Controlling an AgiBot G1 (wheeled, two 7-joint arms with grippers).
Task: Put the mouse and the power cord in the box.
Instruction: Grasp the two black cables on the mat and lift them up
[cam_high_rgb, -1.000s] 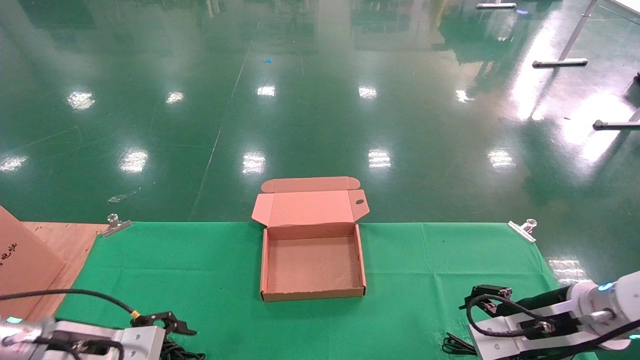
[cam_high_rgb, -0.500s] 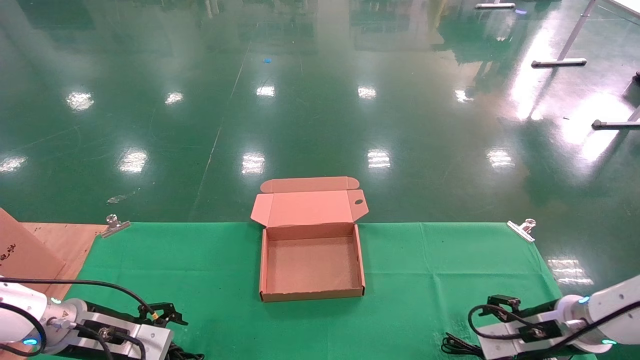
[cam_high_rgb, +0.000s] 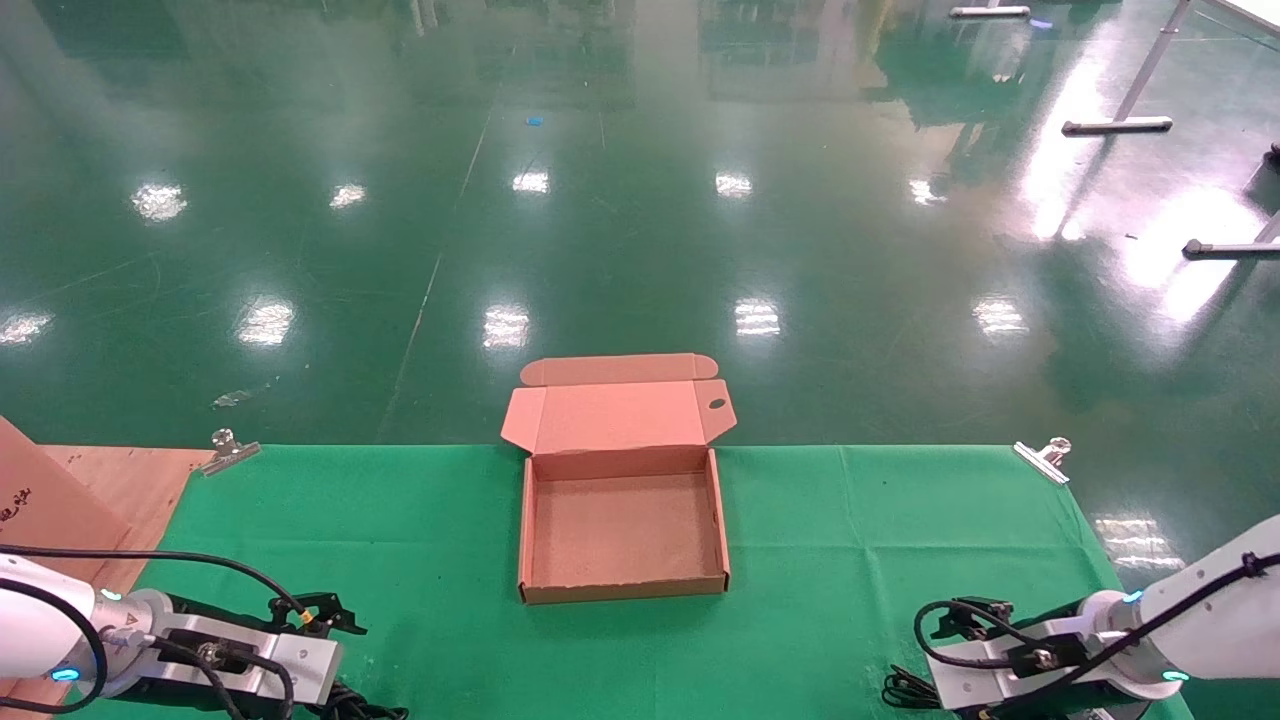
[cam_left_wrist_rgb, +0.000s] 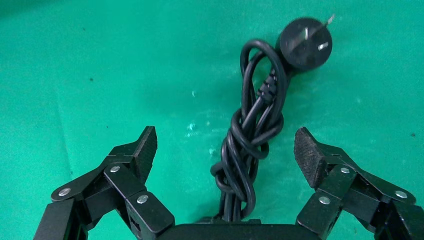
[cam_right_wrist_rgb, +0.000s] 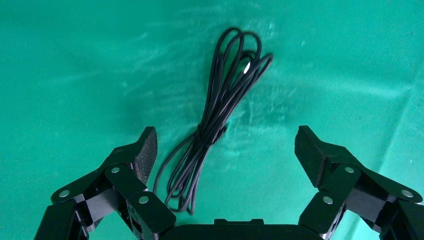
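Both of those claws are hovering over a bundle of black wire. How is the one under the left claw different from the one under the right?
The power cord under the left end effector is thick, twisted into a tight knot-like coil, and ends in a round plug. The thin cable under the right end effector is slim, gathered in long loose loops, with no plug showing. Both are black, lie on the green cloth, and sit between open fingers, not gripped.
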